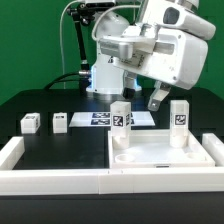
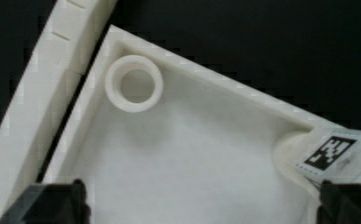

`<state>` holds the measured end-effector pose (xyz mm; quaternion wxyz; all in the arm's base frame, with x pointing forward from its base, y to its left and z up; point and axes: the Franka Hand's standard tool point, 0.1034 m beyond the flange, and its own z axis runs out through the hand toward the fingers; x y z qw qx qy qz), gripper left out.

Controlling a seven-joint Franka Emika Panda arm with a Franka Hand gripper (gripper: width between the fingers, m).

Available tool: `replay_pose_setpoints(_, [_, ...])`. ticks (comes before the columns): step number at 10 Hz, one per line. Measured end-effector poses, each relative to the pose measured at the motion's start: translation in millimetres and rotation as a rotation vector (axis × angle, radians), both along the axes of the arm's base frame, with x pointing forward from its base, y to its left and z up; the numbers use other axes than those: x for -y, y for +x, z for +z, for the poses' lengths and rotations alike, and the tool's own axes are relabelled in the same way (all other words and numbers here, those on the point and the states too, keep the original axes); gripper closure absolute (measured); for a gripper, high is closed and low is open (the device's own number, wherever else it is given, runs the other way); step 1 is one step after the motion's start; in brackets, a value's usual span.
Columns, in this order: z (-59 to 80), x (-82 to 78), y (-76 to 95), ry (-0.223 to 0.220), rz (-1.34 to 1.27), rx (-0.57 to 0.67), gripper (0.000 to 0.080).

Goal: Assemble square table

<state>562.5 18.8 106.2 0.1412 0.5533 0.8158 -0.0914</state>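
The low white wall [image 1: 60, 180] lay closest to the lens, and the square tabletop [image 1: 165, 158] sat pushed into its corner, probably so that it would not slide while legs were twisted in. The jaws hung spread wide and empty just above that slab, with a dark fingertip [image 2: 52, 203] at each side of the wrist view. Beneath the jaws lay bare slab, and beyond them an unfilled corner socket [image 2: 132, 82], which looked like the next place to fill. Two upright legs [image 1: 120, 115] [image 1: 179, 115] stood in the slab, one on either side of the jaws. Two loose legs [image 1: 29, 123] [image 1: 60, 122] waited well apart from the jaws on the black counter [image 1: 40, 100], left of the marker board [image 1: 100, 119]. The wrist view cut off one tagged leg [image 2: 333, 150], and which of the pair it was I could not tell. Nor could I tell whether either upright leg was fully seated. The fingertips were blurred.
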Motion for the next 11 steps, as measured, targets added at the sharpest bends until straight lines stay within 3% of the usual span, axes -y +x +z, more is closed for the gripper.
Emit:
replay_pose_setpoints(5, [4.2,0.8,-2.7,0.061,-0.399,0.120,0.0151])
replay_pose_setpoints(7, [12.6,13.9,-9.2,0.040,-0.657,0.153,0.0151])
replay_pose_setpoints(11, [10.0,50.9,-29.0,0.034,-0.973,0.134,0.0151])
